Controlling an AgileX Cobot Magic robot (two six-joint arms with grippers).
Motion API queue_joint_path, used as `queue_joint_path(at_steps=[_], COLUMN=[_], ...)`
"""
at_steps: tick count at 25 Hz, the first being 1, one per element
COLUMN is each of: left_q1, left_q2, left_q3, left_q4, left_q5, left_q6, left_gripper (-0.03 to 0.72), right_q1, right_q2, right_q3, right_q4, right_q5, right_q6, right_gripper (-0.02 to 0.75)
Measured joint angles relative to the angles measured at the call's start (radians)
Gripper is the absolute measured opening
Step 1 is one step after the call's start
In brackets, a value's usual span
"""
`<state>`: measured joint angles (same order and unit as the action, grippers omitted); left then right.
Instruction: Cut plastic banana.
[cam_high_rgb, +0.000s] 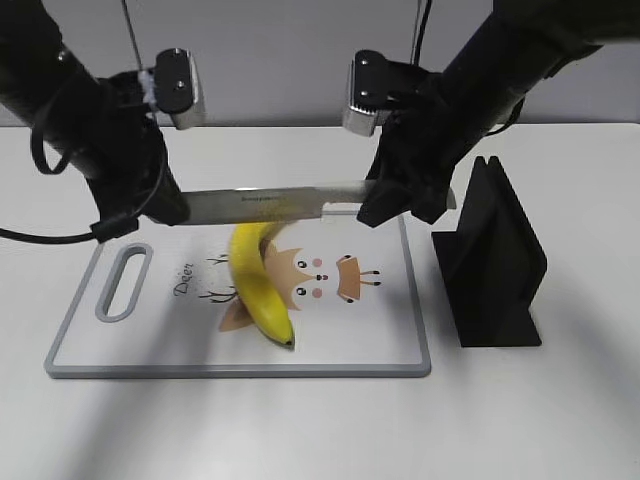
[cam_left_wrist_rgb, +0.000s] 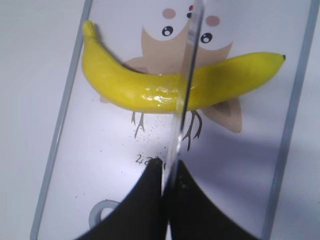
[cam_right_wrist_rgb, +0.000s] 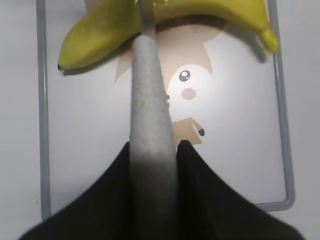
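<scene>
The plastic banana (cam_high_rgb: 262, 283) lies whole on the white cutting board (cam_high_rgb: 380, 340), glossy yellow, dark tip toward the front. A knife (cam_high_rgb: 265, 204) is held level above it, across its upper part. My right gripper (cam_high_rgb: 385, 205) is shut on the knife's grey handle (cam_right_wrist_rgb: 150, 110). My left gripper (cam_high_rgb: 175, 210) is shut on the blade's tip end (cam_left_wrist_rgb: 185, 100). In the left wrist view the blade crosses the middle of the banana (cam_left_wrist_rgb: 150, 87). In the right wrist view the banana (cam_right_wrist_rgb: 100, 25) lies past the handle's end.
A black knife stand (cam_high_rgb: 495, 260) is on the table right of the board. The board has a printed deer picture (cam_high_rgb: 325, 275) and a handle slot (cam_high_rgb: 123, 282) at its left end. White table surrounds the board.
</scene>
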<state>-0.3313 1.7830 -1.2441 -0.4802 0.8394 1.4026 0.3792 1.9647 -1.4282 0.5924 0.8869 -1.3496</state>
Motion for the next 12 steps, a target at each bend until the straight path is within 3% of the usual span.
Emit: queue_joint_path(at_steps=[12], left_q1=[-0.003], left_q2=[-0.146], left_q3=[0.001], left_q4=[-0.010], left_q5=[0.066], left_q6=[-0.006], left_gripper=[0.033], right_q1=[0.000], right_q2=[-0.102], right_q3=[0.000], right_q4=[-0.013], right_q5=[0.066], right_q6=[0.003], right_gripper=[0.189])
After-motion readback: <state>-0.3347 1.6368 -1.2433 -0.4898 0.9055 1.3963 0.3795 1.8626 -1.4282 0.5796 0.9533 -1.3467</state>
